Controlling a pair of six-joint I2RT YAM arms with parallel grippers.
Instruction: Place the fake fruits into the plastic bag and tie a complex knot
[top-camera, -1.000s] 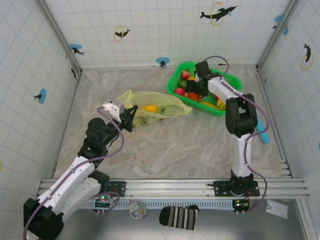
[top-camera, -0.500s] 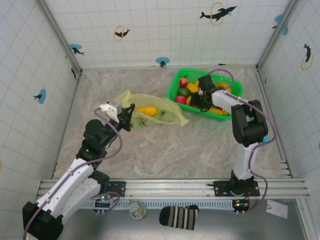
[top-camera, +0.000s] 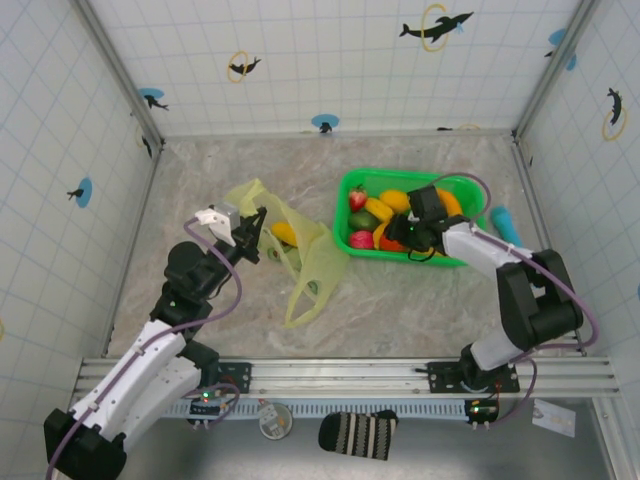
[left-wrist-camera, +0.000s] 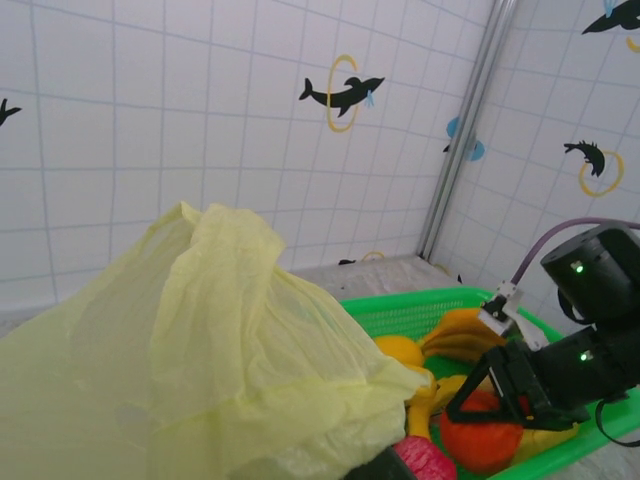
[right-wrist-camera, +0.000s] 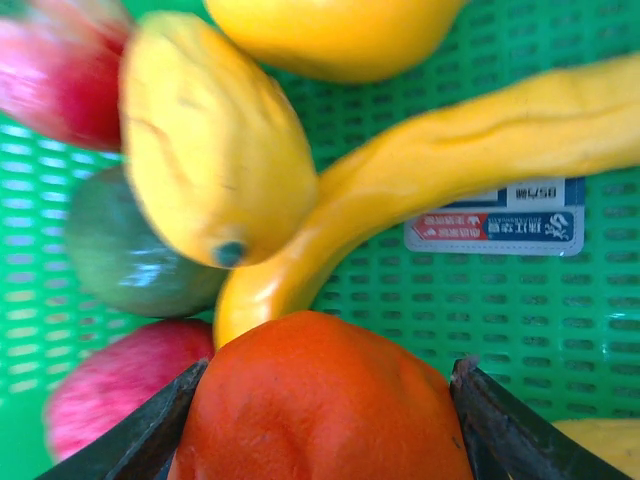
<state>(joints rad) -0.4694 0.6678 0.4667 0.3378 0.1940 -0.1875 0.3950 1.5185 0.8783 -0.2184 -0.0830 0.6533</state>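
The plastic bag (top-camera: 312, 268) is thin yellow-green film, lifted at one edge by my left gripper (top-camera: 250, 232), which is shut on it. The rest drapes down to the table, with a yellow fruit (top-camera: 283, 233) inside. In the left wrist view the bag (left-wrist-camera: 200, 350) billows right in front of the camera. My right gripper (top-camera: 405, 240) is down in the green basket (top-camera: 400, 180). Its fingers (right-wrist-camera: 150, 430) press both sides of an orange-red fake fruit (right-wrist-camera: 320, 400). Around it lie a yellow banana (right-wrist-camera: 450, 150), a yellow mango-shaped fruit (right-wrist-camera: 210, 150), a green one (right-wrist-camera: 115, 250) and a red one (right-wrist-camera: 105, 385).
A cyan cylinder (top-camera: 503, 225) lies just right of the basket, near the right wall. Tiled walls enclose the marble table on three sides. A white label (right-wrist-camera: 495, 220) sticks to the basket floor. The rail with both arm bases runs along the near edge.
The right arm swung toward the near edge, and its jaws closed on the orange-red fruit. The basket slid nearer. The bag changed shape, still hanging from the raised left gripper.
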